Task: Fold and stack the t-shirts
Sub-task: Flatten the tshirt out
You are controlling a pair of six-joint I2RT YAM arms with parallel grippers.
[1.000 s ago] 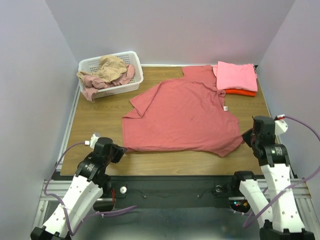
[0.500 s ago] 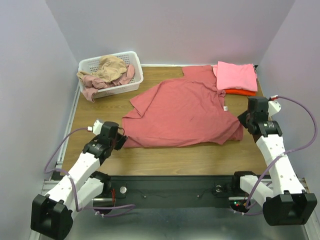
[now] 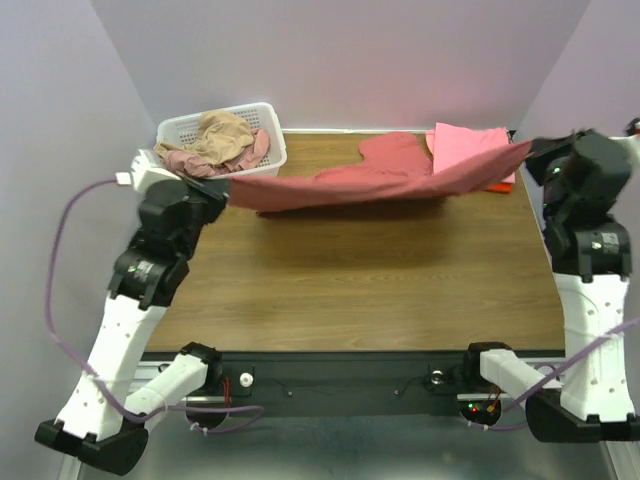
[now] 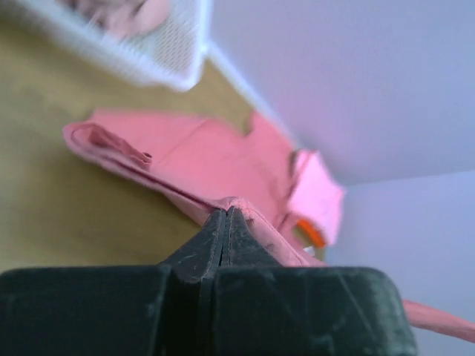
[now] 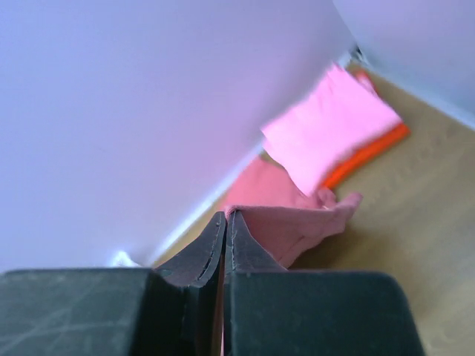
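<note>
The dusty red t-shirt (image 3: pixel 385 180) hangs stretched in the air between both grippers, its far part still on the table. My left gripper (image 3: pixel 222 190) is shut on its left hem corner, seen in the left wrist view (image 4: pixel 226 211). My right gripper (image 3: pixel 530 152) is shut on its right hem corner, seen in the right wrist view (image 5: pixel 226 215). A folded bright pink t-shirt (image 3: pixel 470 150) lies on a folded orange-red t-shirt (image 3: pixel 503 184) at the back right. Tan (image 3: pixel 222 130) and pale rose (image 3: pixel 185 165) t-shirts are crumpled in the basket.
The white lattice basket (image 3: pixel 262 160) stands at the back left corner of the wooden table (image 3: pixel 350 280). Pale walls close in the left, back and right sides.
Both grippers have risen high and moved toward the back, lifting the near hem of the dusty red t-shirt off the table. The shirt now hangs stretched between them.
</note>
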